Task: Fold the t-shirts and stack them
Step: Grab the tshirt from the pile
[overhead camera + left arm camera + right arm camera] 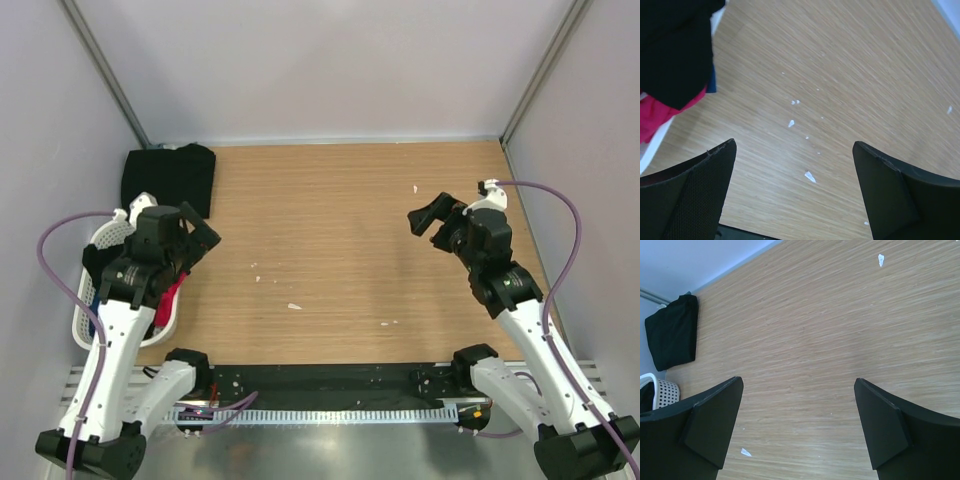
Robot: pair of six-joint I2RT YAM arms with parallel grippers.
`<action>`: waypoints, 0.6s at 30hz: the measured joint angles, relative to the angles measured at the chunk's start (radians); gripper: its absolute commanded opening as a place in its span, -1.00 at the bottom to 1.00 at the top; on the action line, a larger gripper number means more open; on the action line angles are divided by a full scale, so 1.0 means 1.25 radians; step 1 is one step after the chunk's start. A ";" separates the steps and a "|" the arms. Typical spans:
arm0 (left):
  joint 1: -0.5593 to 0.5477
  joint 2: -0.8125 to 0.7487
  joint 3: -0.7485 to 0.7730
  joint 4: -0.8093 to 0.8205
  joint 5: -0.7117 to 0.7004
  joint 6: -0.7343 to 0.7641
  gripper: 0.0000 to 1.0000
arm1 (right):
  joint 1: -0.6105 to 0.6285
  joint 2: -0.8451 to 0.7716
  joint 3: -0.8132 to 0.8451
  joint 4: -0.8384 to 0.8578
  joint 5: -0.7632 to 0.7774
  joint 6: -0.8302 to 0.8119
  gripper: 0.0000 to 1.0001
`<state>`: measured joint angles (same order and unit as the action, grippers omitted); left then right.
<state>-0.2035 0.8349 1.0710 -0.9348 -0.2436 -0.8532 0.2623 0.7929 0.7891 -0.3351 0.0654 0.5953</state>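
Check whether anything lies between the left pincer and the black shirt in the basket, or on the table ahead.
Nothing visible lies between the pincer and the shirt. The black shirt lies uncovered on top of the red garment in the basket, beside the open left pincer. The table holds only small white scraps and a folded black pile at its far left corner.

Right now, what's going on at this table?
Neither arm is handling anything: the left gripper and right gripper both hover open above the wooden tabletop. One folded black cloth t-shirt lies at the far left corner. The white plastic mesh basket at the left edge holds more black cloth and a red-pink garment.
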 measured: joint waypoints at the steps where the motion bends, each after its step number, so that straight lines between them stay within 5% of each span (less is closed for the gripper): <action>1: 0.010 0.012 0.007 -0.011 -0.007 0.001 0.99 | 0.000 0.000 0.000 0.000 0.004 0.000 0.99; 9: 0.247 0.148 0.111 -0.049 -0.003 0.072 0.99 | 0.000 -0.017 0.001 0.007 0.018 -0.002 0.99; 14: 0.503 0.138 0.056 -0.048 0.016 0.106 1.00 | 0.000 -0.027 0.003 0.017 0.023 0.004 0.99; 18: 0.580 0.141 -0.012 -0.040 0.016 0.101 0.99 | 0.000 -0.021 0.003 0.020 0.022 0.006 0.99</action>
<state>0.5217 1.0111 1.0561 -0.9848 -0.2241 -0.7269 0.2623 0.7662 0.7925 -0.3107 0.0925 0.6033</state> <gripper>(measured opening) 0.996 0.996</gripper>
